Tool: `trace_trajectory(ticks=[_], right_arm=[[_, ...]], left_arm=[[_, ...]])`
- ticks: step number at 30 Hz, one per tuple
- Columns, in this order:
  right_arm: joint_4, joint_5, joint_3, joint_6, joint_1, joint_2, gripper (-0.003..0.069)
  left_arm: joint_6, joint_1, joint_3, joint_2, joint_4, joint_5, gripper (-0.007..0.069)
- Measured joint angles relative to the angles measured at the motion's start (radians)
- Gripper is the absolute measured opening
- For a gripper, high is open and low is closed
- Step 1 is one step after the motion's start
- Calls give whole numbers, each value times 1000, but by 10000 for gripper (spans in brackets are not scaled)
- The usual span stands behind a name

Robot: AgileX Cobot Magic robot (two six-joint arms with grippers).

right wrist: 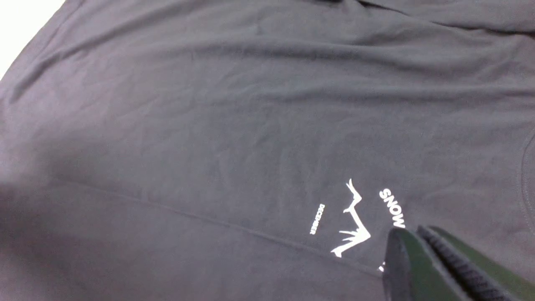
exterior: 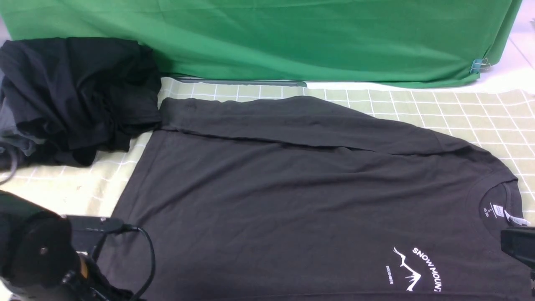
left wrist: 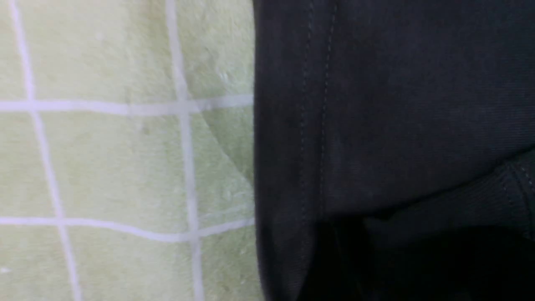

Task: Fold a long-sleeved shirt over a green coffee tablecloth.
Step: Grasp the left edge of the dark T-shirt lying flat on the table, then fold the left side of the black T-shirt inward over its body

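The charcoal long-sleeved shirt (exterior: 292, 196) lies flat on the pale green coffee tablecloth (exterior: 472, 113), neck to the right. One sleeve is folded across its far edge. The white "SNOW MOUNT" print (right wrist: 355, 221) shows near my right gripper (right wrist: 411, 232), which hovers well above the print, shut with nothing between its fingers. My left arm (exterior: 46, 255) is at the near left, over the shirt's hem (left wrist: 313, 146), where the cloth (left wrist: 104, 159) meets it. A sleeve cuff (left wrist: 501, 196) lies there. The left jaws are lost in dark shadow.
A heap of blacker clothing (exterior: 75, 92) sits at the far left on the cloth. A plain bright green cloth (exterior: 292, 37) hangs along the back, held by a clip (exterior: 478, 65) at its right end. My right arm's housing (exterior: 518, 246) shows at the right edge.
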Motion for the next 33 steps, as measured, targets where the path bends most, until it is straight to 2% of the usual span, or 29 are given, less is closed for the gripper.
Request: trace_trajectory(ticks=[4, 9, 11, 16, 23, 29, 33], right_arm=[[1, -3, 0, 0, 0, 0, 8], [1, 0, 0, -5, 0, 0, 10], [1, 1, 0, -10, 0, 0, 10], [1, 1, 0, -20, 0, 0, 10], [1, -7, 0, -20, 0, 0, 10], [24, -7, 0, -20, 0, 0, 10], [51, 29, -10, -22, 0, 0, 10]], left_arm=[[-2, 0, 1, 31, -24, -16, 352], [17, 0, 0, 26, -55, -15, 79], [27, 0, -1, 15, -49, -1, 36], [53, 0, -52, -42, -45, 92, 14], [77, 0, -256, -87, -45, 182, 14], [78, 6, -598, 19, 41, 215, 14], [90, 68, -796, 164, 51, 248, 14]])
